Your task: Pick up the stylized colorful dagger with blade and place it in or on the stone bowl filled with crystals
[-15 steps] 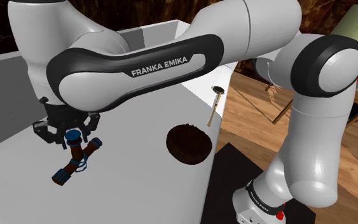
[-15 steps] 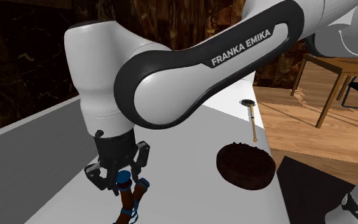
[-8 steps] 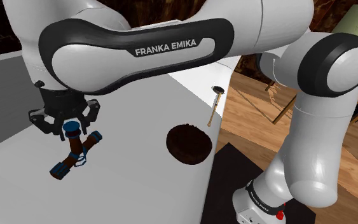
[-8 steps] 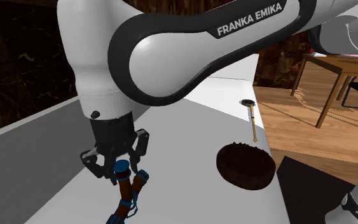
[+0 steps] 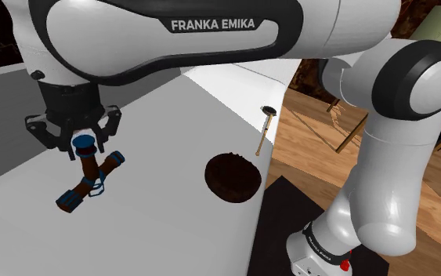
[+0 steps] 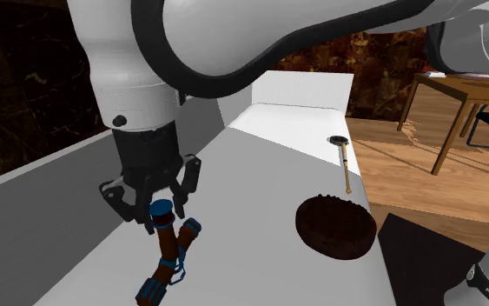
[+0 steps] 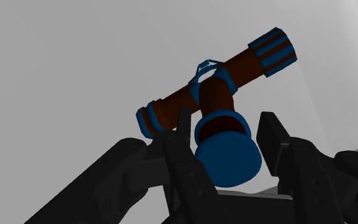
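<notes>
Shoulder view: the all-black two-finger gripper (image 5: 75, 143) hangs over the white desk (image 5: 171, 133), well apart from the dark brown round bowl with a rough rim (image 5: 232, 177), off toward the shoulder view's left of it. Under the gripper hangs the brown, blue-banded dagger (image 5: 90, 174), tilted, with its far tip pointing down and away from the bowl. Whether that tip is clear of the desk I cannot tell.

From the wrist view the jaws are clenched on the dagger (image 7: 234, 67) at its rounded blue cap (image 7: 227, 156), one finger (image 7: 181, 130) on each side. The banded crossbar lies across just beyond the fingertips.

It looks like a stiff, light piece – nothing on it should bend or crush. The hold is on one end, though, so the long body can swing (the tilt already suggests this). The cap is round and smooth and may turn between the pads. A grip nearer the crossing of the two bars would be steadier.

A small tool with a dark head and a pale wooden handle (image 5: 263, 132) lies just beyond the bowl, at the desk's edge – best kept away from on the way over.
</notes>
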`<state>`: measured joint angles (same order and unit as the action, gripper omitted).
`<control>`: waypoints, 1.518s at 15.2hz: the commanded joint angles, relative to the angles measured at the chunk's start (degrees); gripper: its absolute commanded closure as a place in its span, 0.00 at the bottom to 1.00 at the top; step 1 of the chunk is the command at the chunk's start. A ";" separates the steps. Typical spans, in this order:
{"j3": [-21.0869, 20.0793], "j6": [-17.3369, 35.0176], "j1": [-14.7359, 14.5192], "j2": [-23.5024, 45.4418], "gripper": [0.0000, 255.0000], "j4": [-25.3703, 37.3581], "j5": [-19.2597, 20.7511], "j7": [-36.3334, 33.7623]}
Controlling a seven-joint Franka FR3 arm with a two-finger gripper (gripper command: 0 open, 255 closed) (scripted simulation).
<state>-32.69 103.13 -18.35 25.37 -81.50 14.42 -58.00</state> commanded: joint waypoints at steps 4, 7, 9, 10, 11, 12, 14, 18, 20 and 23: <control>-0.17 -3.72 -0.41 -0.23 1.00 3.58 -0.24 0.34; -0.22 -6.12 -0.84 -0.06 1.00 6.18 -0.22 0.49; -0.24 -7.77 -1.18 0.14 1.00 8.06 -0.15 0.58; -0.25 -8.62 -1.37 0.28 1.00 9.05 -0.10 0.62; -0.25 -9.48 -1.58 0.43 1.00 10.07 -0.03 0.66; -0.25 -10.36 -1.80 0.61 1.00 11.14 0.04 0.70; -0.24 -11.48 -2.10 0.85 1.00 12.50 0.15 0.74; -1.17 -7.45 4.97 -10.66 1.00 -1.65 -5.59 4.52; -0.95 -6.24 7.70 -16.09 1.00 -7.36 -8.62 7.11; 0.24 -5.28 10.79 -23.92 1.00 -14.77 -13.02 11.53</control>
<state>-32.89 96.97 -8.65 4.14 -93.18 2.95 -48.09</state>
